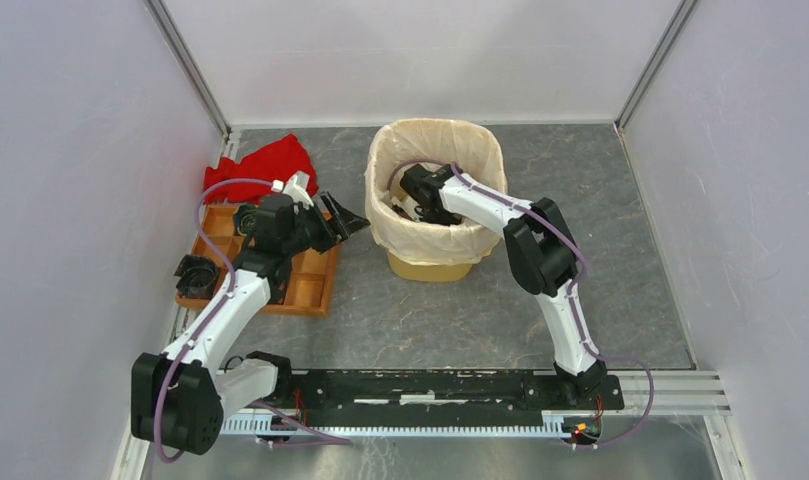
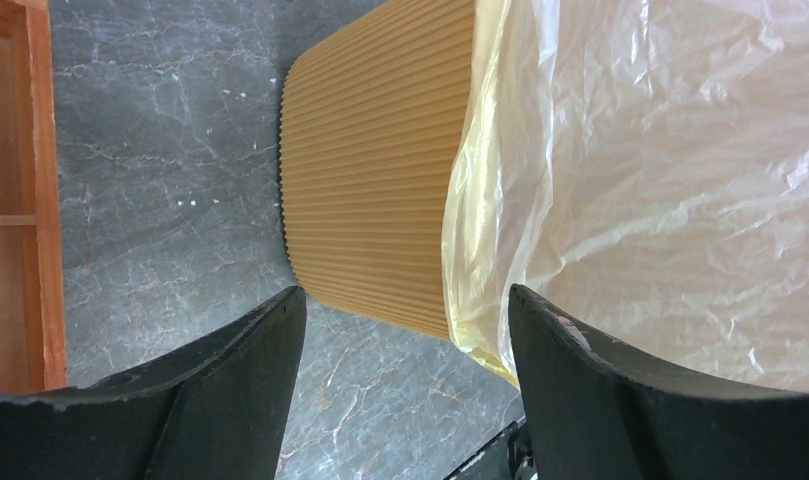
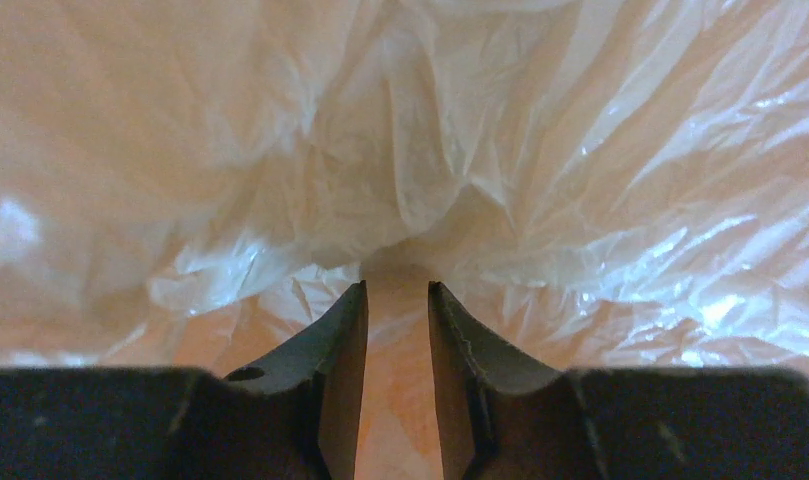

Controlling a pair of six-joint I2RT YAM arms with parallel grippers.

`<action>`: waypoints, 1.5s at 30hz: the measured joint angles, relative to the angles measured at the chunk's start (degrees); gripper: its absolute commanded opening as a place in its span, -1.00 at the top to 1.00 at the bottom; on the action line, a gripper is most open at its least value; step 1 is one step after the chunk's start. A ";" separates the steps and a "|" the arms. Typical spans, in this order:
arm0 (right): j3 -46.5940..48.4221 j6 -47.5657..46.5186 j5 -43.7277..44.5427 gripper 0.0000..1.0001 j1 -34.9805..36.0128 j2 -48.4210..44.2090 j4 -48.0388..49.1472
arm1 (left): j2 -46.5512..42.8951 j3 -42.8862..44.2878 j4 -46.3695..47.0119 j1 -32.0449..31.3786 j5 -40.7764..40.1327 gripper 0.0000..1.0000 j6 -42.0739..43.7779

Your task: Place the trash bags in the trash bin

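Observation:
The yellow-orange trash bin [image 1: 430,268] stands at the back middle of the table. The cream-white trash bag [image 1: 420,240] lines it and is draped over its rim and upper walls. My right gripper [image 1: 412,205] reaches down inside the bin; in the right wrist view it [image 3: 395,285] has its jaws a narrow gap apart, with crinkled bag [image 3: 480,120] all around and nothing pinched between them. My left gripper [image 1: 348,222] is open and empty, left of the bin. In the left wrist view it [image 2: 405,295] points at the ribbed bin wall [image 2: 380,160] and the bag's hanging edge [image 2: 660,180].
A shallow orange compartment tray [image 1: 310,290] lies at the left under my left arm, its edge also in the left wrist view [image 2: 40,200]. A red cloth [image 1: 265,165] lies behind it. A small black object [image 1: 195,272] sits at the tray's left edge. White walls enclose the table.

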 measured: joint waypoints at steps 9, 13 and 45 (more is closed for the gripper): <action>4.52 3.78 -0.22 0.00 1.84 -6.05 -1.09 | -1.86 -0.96 -2.21 0.00 -1.49 -0.63 0.94; 5.05 5.14 -0.11 -0.18 2.45 -13.20 -0.17 | -2.38 -1.55 -2.69 0.00 -2.10 -0.63 1.44; -19.76 10.93 -3.06 -0.96 2.73 -68.61 25.16 | -14.95 0.81 -12.63 0.61 -4.11 -1.00 13.31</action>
